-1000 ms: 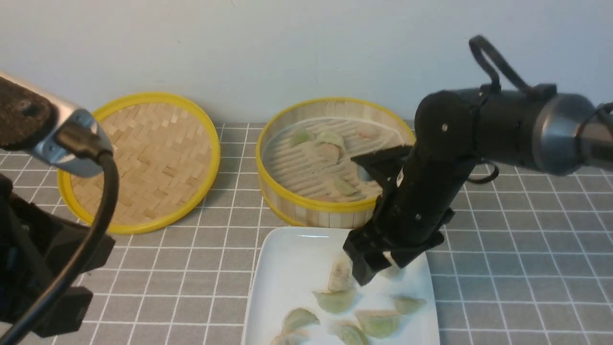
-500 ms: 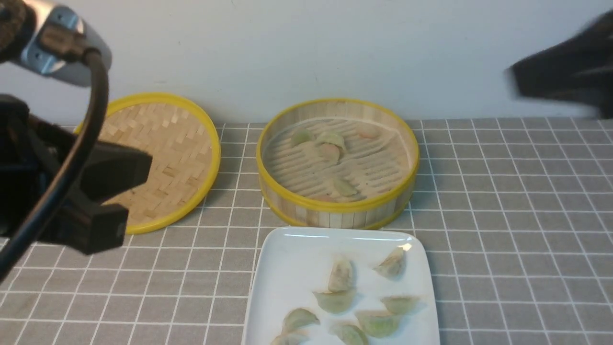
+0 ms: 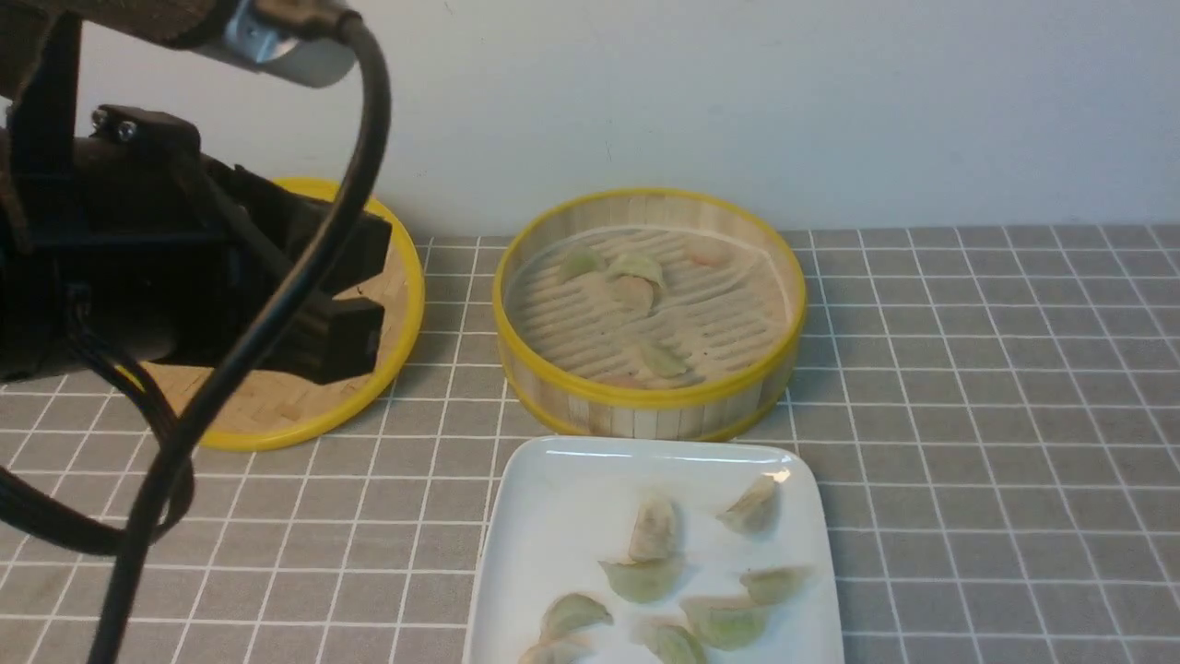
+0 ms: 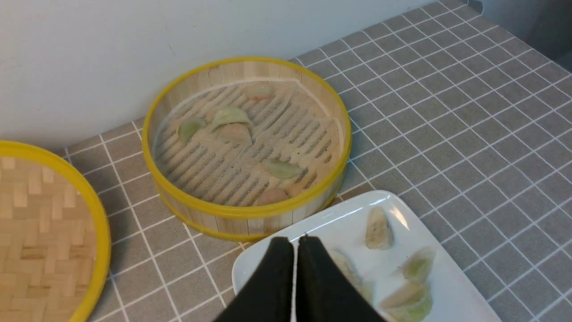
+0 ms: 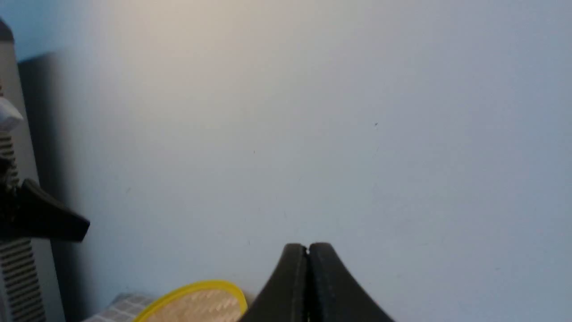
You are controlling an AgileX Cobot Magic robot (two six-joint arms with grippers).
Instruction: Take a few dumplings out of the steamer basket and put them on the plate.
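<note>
In the front view, the round bamboo steamer basket (image 3: pixel 650 406) stands at the back of the grey tiled surface (image 3: pixel 968 415), close to the pale wall (image 3: pixel 737 92), with a handful of dumplings (image 3: pixel 636 267) scattered on its ribbed floor, most of them towards the back. Just in front of the basket, near but not touching it, lies the white plate (image 3: pixel 544 498), and several more dumplings rest on it, apart from one another or barely touching. To the basket's left, the flat woven lid (image 3: pixel 277 415) leans against the wall. The dark left arm (image 3: pixel 138 267) hangs in front of the lid and hides much of it, and a thick black cable (image 3: pixel 277 304) loops down across it. In the left wrist view, the left claw (image 4: pixel 295 243) has its two black fingers (image 4: pixel 272 277) pressed together with nothing between them. Their tips show in front of the plate's rim on the side nearest the basket. The basket, the plate and a part of the lid all show beyond the tips. In the right wrist view, the right claw (image 5: pixel 307 248) is likewise closed and empty, and it points at the bare wall. An arc of the lid's yellow rim and a scrap of the tiled surface show past it.
</note>
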